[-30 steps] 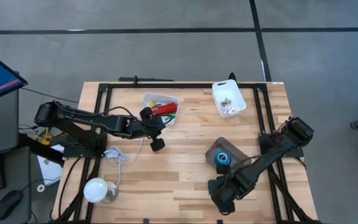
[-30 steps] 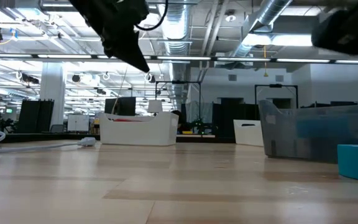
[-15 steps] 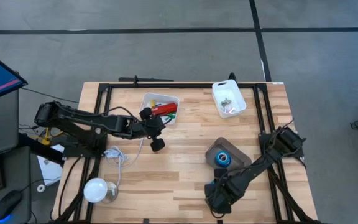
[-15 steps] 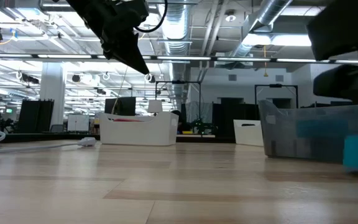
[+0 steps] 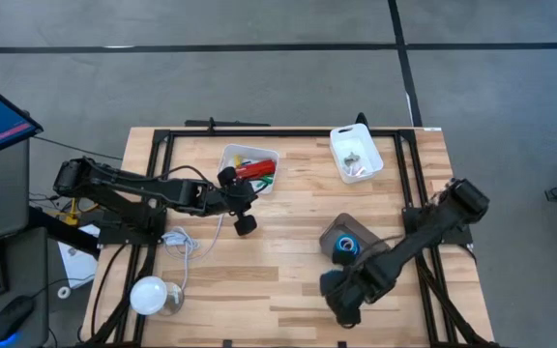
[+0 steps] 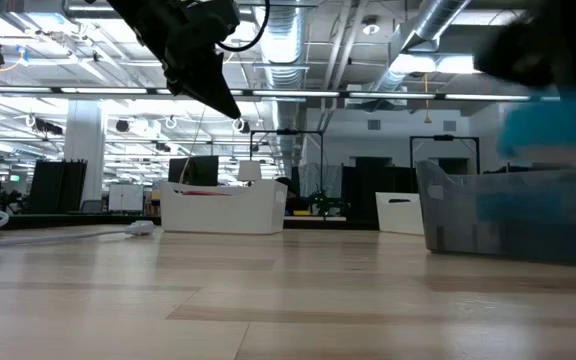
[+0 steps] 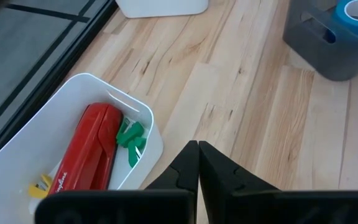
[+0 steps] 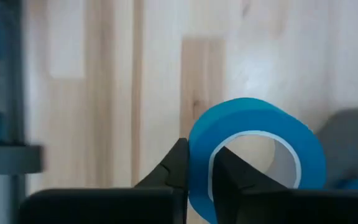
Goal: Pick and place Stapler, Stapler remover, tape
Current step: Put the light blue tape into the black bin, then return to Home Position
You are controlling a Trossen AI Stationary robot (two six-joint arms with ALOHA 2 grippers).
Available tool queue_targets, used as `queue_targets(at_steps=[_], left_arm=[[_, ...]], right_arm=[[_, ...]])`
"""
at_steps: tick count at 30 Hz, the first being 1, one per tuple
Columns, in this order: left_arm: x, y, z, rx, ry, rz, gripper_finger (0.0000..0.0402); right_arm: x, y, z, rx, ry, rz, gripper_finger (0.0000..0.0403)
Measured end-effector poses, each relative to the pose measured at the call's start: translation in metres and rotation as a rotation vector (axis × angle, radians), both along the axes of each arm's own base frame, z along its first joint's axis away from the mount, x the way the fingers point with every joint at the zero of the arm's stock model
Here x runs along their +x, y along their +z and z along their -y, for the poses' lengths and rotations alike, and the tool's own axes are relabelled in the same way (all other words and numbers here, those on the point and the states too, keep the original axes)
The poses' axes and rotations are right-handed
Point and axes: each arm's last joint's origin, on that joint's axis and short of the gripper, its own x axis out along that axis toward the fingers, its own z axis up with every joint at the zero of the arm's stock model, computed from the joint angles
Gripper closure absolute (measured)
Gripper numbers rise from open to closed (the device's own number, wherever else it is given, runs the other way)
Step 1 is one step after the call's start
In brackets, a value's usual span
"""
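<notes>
right gripper [image 8: 197, 163] pinches a blue tape roll [image 8: 253, 155] by its wall — left gripper [image 7: 197, 163] closed, empty, beside the white bin [image 7: 73, 106].

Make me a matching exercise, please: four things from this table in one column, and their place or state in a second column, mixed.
1. stapler
2. right gripper
3. left gripper
4. grey bin

a. shut on a blue tape roll
b. lies in the white tray
c. holds one blue roll
d. shut, empty, above the wood

Pairs: 1-b, 2-a, 3-d, 4-c
</notes>
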Motion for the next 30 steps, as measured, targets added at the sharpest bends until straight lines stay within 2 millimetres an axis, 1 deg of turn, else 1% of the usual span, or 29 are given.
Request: queue_targets(at_steps=[3,5,8,11,15,18,21,23,27,30], left_arm=[[0.000,0.000,0.000,0.000,0.000,0.000,0.0399],[0.000,0.000,0.000,0.000,0.000,0.000,0.0399],[0.000,0.000,0.000,0.000,0.000,0.000,0.0399],[0.000,0.000,0.000,0.000,0.000,0.000,0.0399],[0.000,0.000,0.000,0.000,0.000,0.001,0.0399],[0.000,0.000,0.000,0.000,0.000,0.001,0.0399],[0.000,0.000,0.000,0.000,0.000,0.000,0.0399],[0.000,0.000,0.000,0.000,0.000,0.001,0.0399],[0.000,0.000,0.000,0.000,0.000,0.000,0.0399],[0.000,0.000,0.000,0.000,0.000,0.000,0.0399]], right_arm=[[-0.006,0.028,0.013,-0.007,-0.028,0.067,0.0376],[-0.013,0.039,0.023,-0.044,-0.053,0.069,0.0376],[-0.024,0.050,0.039,-0.084,-0.129,0.026,0.0376],[-0.032,0.052,0.050,-0.116,-0.197,-0.065,0.0376],[-0.032,0.042,0.052,-0.100,-0.212,-0.187,0.0376],[-0.033,0.025,0.051,-0.074,-0.208,-0.269,0.0376],[-0.035,0.008,0.051,-0.097,-0.208,-0.325,0.0373],[-0.036,0.001,0.051,-0.112,-0.218,-0.342,0.0358],[-0.036,-0.013,0.052,-0.144,-0.223,-0.377,0.0313],[-0.035,-0.017,0.051,-0.152,-0.203,-0.379,0.0283]])
